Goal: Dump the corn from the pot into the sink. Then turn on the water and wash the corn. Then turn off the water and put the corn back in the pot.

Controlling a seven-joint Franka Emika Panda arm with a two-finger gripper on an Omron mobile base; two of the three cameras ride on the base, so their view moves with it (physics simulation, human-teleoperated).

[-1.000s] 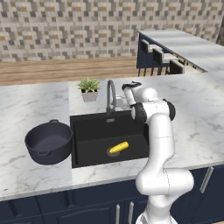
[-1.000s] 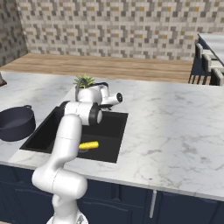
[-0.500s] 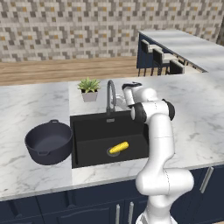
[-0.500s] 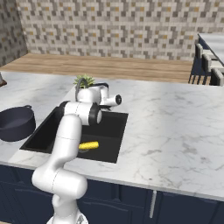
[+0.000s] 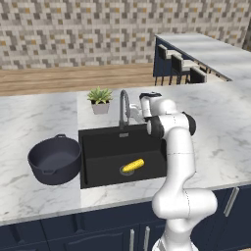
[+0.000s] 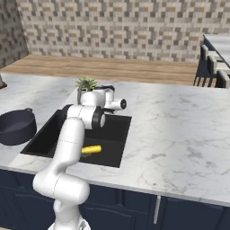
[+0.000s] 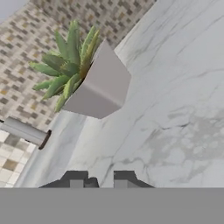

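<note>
The yellow corn (image 5: pixel 133 165) lies on the floor of the black sink (image 5: pixel 98 142) by the drain; it is also visible as the corn (image 6: pixel 91 149) in the sink (image 6: pixel 117 143). The dark pot (image 5: pixel 54 159) stands upright on the counter left of the basin, the same pot (image 6: pixel 15 128) showing at the left edge of the right base view. My gripper (image 5: pixel 136 113) hovers behind the sink beside the faucet (image 5: pixel 122 104). In the hand view the gripper (image 7: pixel 100 180) has a narrow gap with nothing in it, over bare marble.
A small white planter with a green plant (image 5: pixel 100 100) stands behind the sink, close ahead of the hand as the planter (image 7: pixel 98 85). A metal faucet part (image 7: pixel 24 131) crosses the hand view's left. Bar stools (image 5: pixel 179 68) stand far right.
</note>
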